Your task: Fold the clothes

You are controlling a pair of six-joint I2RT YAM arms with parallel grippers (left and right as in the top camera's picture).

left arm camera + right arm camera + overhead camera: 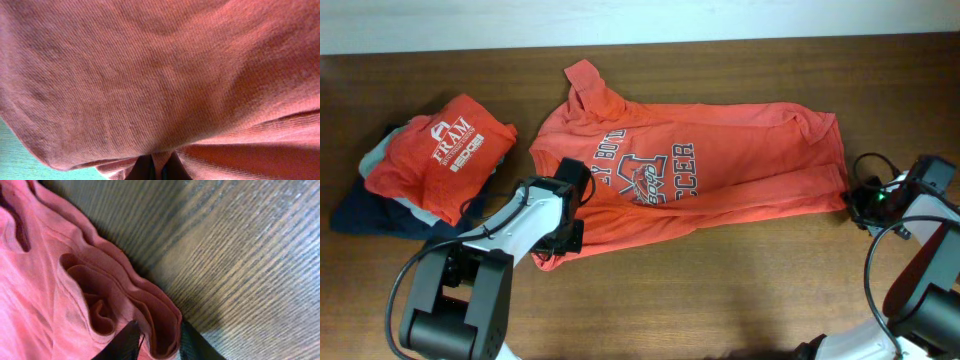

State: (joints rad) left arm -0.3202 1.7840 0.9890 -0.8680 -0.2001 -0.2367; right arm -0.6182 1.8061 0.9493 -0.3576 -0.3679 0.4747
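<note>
The clothes, one orange-red T-shirt (720, 170), lie print-up across the middle of the table, neck toward the left and hem toward the right. My left gripper (563, 228) sits at the shirt's near left edge. In the left wrist view, cloth (160, 75) fills the frame and the gripper (159, 171) is shut on a thin fold of it. My right gripper (855, 200) is at the shirt's right end. In the right wrist view its dark fingers (125, 342) stand on either side of the bunched hem (160, 315), pressing against it.
A pile of folded garments stands at the left. On top is a red shirt with a white "FRAM" logo (445, 150), over grey (378, 150) and navy (370, 215) pieces. Bare wooden table (720, 290) lies in front of the T-shirt. The table's far edge runs just behind the collar.
</note>
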